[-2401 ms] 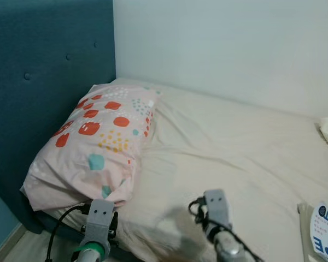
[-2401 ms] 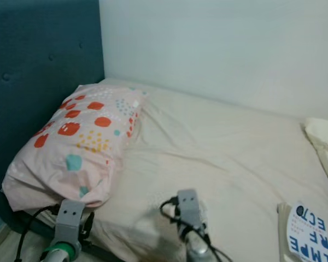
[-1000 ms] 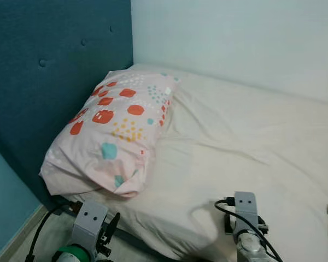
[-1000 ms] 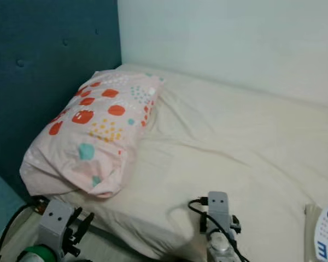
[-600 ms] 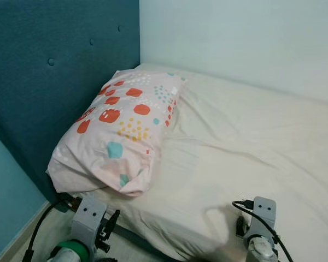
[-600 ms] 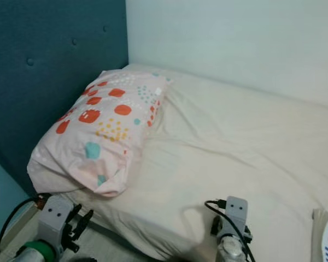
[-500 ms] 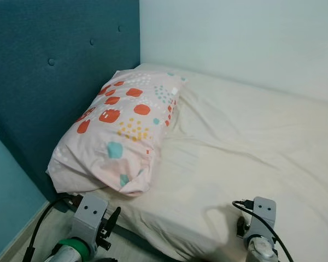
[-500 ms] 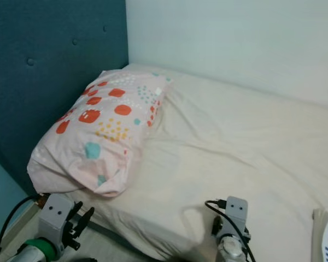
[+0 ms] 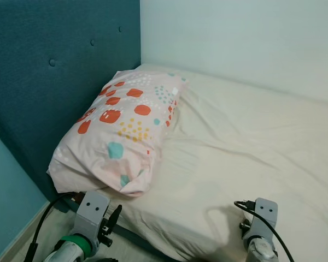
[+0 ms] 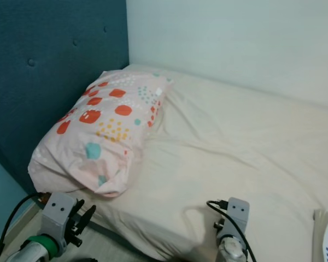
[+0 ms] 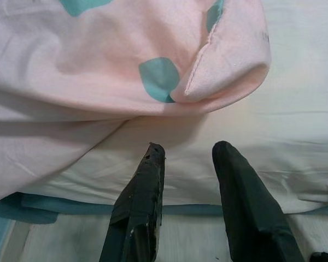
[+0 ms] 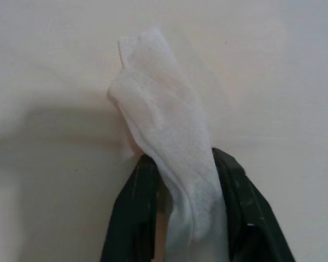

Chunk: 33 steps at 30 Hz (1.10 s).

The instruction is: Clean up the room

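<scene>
Tissue sits pinched in the right claw, in the middle of the right wrist frame, over the cream bed. It is long and crumpled. Its long side runs along the claw's fingers, and its loose end points away, toward the top of that frame. Only its lower part is squeezed, so I think it could slip out or tear if the arm swings fast. The left claw is open and holds nothing, low by the pillow at the frame's lower left.
</scene>
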Tool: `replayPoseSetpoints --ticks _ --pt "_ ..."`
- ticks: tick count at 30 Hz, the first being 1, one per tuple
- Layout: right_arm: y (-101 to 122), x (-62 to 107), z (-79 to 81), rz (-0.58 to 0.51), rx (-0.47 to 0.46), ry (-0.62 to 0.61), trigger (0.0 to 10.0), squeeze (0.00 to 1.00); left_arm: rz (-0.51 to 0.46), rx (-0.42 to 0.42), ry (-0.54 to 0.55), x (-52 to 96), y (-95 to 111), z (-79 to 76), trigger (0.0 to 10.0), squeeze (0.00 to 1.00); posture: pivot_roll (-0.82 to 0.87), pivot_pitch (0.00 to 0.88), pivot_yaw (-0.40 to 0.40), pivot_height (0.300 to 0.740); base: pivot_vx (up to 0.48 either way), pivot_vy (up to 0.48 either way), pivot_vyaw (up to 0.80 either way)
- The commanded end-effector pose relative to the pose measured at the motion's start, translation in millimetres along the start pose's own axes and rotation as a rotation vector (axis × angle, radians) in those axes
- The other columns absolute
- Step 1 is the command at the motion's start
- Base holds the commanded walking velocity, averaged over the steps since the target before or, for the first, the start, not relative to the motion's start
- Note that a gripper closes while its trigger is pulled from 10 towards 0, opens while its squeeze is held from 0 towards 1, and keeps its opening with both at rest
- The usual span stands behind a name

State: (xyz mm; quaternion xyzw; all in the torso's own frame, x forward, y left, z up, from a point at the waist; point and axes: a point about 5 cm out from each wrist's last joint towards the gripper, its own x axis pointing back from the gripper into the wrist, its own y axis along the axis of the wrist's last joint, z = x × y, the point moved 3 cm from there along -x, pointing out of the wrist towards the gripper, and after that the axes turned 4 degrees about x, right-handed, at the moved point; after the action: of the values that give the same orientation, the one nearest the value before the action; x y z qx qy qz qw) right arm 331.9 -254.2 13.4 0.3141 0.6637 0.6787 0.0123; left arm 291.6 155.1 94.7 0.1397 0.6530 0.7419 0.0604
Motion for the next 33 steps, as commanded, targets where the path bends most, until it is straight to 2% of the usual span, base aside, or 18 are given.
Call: replayPoseSetpoints --ticks 1,13,15,17,18,19,20,22,23,24,25,26,27,28,30,33 --pt "-29 6.2 -5.6 0.100 -0.002 -0.021 0.0 0.00 0.034 0.003 -0.009 1.3 -9 -3.0 10.0 0.00 0.23 0.148 0.042 0.588 0.000 0.000 0.00" --pt "-24 5.3 -5.1 0.077 -0.037 -0.020 0.0 0.00 0.041 0.023 0.025 -8.0 -14 -4.3 10.0 0.00 0.19 0.100 0.028 0.588 0.000 0.000 0.00" --pt "-21 5.6 0.0 0.056 -0.042 -0.004 0.0 0.00 0.044 0.026 0.040 -9.6 -16 -3.7 10.0 0.00 0.18 0.087 0.023 0.588 0.000 0.000 0.00" --pt "-15 6.6 10.3 0.019 -0.032 0.035 0.0 0.00 0.049 0.036 0.062 -11.4 -18 -3.4 10.0 0.00 0.17 0.078 0.017 0.588 0.000 0.000 0.00" --pt "-12 8.7 20.7 -0.007 -0.037 0.075 0.0 0.00 0.061 0.043 0.077 -12.5 -22 -4.2 10.0 0.00 0.15 0.067 0.016 0.588 0.000 0.000 0.00" --pt "-12 8.7 20.7 -0.007 -0.037 0.075 0.0 0.00 0.061 0.043 0.077 -12.5 -22 -4.2 10.0 0.00 0.15 0.067 0.016 0.588 0.000 0.000 0.00" --pt "-10 13.1 34.9 -0.038 -0.055 0.125 0.0 0.00 0.079 0.050 0.094 -12.6 -28 -5.9 10.0 0.00 0.13 0.058 0.015 0.588 0.000 0.000 0.00" --pt "-10 15.4 40.9 -0.051 -0.063 0.144 0.0 0.00 0.085 0.054 0.102 -12.3 -30 -6.6 10.0 0.00 0.13 0.058 0.015 0.588 0.000 0.000 0.00" --pt "-9 19.1 48.8 -0.076 -0.066 0.172 0.0 0.00 0.094 0.061 0.115 -11.5 -33 -7.7 10.0 0.00 0.11 0.052 0.013 0.588 0.000 0.000 0.00" --pt "-8 24.4 59.5 -0.108 -0.060 0.217 0.0 0.00 0.099 0.067 0.130 -11.1 -36 -8.9 10.0 0.00 0.11 0.050 0.010 0.588 0.000 0.000 0.00" --pt "-8 24.4 59.5 -0.108 -0.060 0.217 0.0 0.00 0.099 0.067 0.130 -11.1 -36 -8.9 10.0 0.00 0.11 0.050 0.010 0.588 0.000 0.000 0.00" --pt "-7 30.0 70.4 -0.138 -0.016 0.270 0.2 0.00 0.094 0.068 0.145 -11.2 -37 -9.6 10.0 0.00 0.10 0.051 0.009 0.588 0.000 0.000 0.00" --pt "-7 38.5 83.6 -0.187 0.042 0.326 9.2 0.00 0.083 0.084 0.179 -11.8 -38 -9.0 10.0 0.00 0.07 0.052 0.006 0.588 0.000 0.000 0.00" --pt "-7 46.8 95.0 -0.216 0.062 0.376 10.0 0.00 0.079 0.092 0.207 -13.1 -39 -9.1 10.0 0.00 0.06 0.046 0.001 0.588 0.000 0.000 0.00" --pt "-6 59.1 108.5 -0.261 0.058 0.437 10.0 0.00 0.076 0.093 0.224 -16.7 -40 -12.6 10.0 0.00 0.05 0.039 -0.004 0.588 0.000 0.000 0.00" --pt "-4 67.8 117.6 -0.296 0.057 0.480 10.0 0.00 0.056 0.094 0.215 -21.7 -36 -18.0 10.0 0.00 0.04 0.039 -0.008 0.588 0.000 0.000 0.00"
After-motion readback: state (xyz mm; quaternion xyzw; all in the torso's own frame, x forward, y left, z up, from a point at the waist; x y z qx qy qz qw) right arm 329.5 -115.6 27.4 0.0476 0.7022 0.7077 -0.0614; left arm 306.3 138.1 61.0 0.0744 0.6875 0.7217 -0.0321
